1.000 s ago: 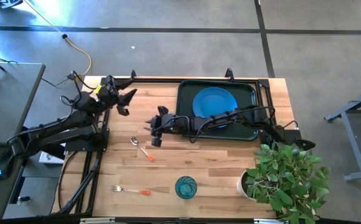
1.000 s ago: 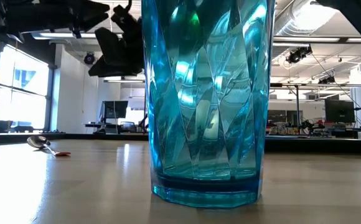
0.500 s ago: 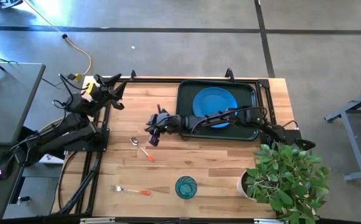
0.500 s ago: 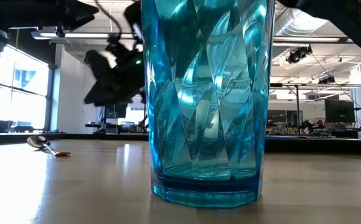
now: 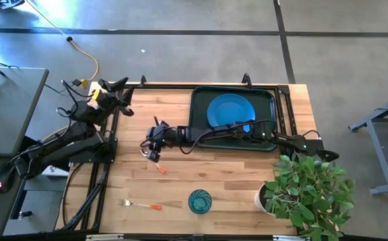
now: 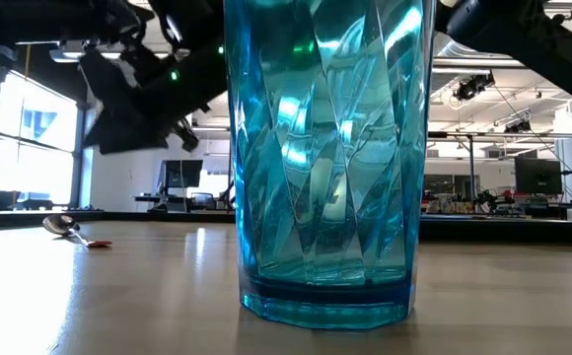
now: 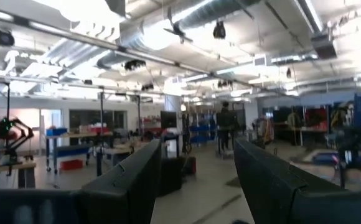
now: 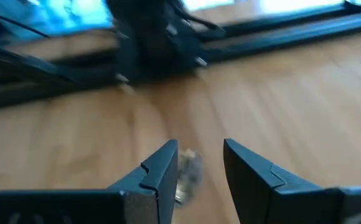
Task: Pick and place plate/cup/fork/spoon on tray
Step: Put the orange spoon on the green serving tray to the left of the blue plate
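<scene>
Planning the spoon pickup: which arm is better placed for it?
Right. The right gripper hangs open just over the spoon, whose bowl shows between its fingers at the wrist. The left gripper waits at the table's far left corner.

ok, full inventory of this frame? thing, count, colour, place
Round flat plate: 1, bright blue, on the tray.
Rectangular rimmed tray: 1, dark green-black, far right part of the table.
See-through faceted cup: 1, teal-blue, upright at the near edge.
Metal spoon: 1, silver with orange handle, mid-table, bowl under the right gripper.
Metal fork: 1, silver with orange handle, near edge, left of the cup.
Potted plant: 1, green leaves, white pot, near right corner.
Wooden table: 1, light wood.
Right gripper: fingers open, over the spoon's bowl.
Left gripper: fingers open, raised at the table's far left corner.
</scene>
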Robot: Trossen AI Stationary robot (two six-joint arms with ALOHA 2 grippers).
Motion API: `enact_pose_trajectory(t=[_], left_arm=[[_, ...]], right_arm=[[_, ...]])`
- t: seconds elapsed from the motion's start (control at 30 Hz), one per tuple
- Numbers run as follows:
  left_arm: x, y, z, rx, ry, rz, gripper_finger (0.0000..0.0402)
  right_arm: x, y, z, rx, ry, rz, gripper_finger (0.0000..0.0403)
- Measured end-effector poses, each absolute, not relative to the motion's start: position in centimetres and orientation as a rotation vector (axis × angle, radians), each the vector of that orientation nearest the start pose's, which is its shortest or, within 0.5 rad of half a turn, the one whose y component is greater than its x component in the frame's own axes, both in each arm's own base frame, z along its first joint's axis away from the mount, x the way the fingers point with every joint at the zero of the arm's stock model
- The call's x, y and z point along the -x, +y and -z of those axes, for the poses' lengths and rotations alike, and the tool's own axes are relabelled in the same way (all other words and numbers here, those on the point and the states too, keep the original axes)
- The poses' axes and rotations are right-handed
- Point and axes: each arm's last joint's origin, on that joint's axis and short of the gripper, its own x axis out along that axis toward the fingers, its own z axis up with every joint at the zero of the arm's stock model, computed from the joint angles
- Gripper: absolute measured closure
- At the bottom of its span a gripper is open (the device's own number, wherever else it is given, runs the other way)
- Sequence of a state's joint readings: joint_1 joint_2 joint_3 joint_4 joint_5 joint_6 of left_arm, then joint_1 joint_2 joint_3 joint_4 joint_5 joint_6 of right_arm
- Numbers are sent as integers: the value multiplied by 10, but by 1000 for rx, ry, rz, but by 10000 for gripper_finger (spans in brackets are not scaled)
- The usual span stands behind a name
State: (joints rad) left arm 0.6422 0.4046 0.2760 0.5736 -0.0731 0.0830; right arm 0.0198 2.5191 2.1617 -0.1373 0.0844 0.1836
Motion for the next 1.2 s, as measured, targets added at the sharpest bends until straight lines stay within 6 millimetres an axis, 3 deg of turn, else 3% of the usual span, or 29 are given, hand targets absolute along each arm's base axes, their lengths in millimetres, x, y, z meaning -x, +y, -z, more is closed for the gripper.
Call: enact_pose_trajectory(t=[0.17, 0.37, 0.5, 0.77, 1.07, 1.2], left_arm=[[-89, 69, -283, -225, -469, -714, 209], [-88, 68, -286, -254, -507, -705, 209], [-90, 69, -287, -268, -517, -706, 209], [-96, 73, -296, -282, -530, -671, 209], [-111, 81, -304, -242, -487, -589, 209], [-116, 85, -304, -234, -462, -589, 209]], right_arm=[[-572, 15, -188, -211, 450, 82, 289], [-573, 17, -167, -168, 496, 169, 291], [-571, 11, -163, -137, 528, 235, 291], [-569, 17, -151, -161, 607, 174, 291], [-575, 11, -148, -144, 539, 174, 290], [-577, 17, -141, -105, 537, 141, 275]])
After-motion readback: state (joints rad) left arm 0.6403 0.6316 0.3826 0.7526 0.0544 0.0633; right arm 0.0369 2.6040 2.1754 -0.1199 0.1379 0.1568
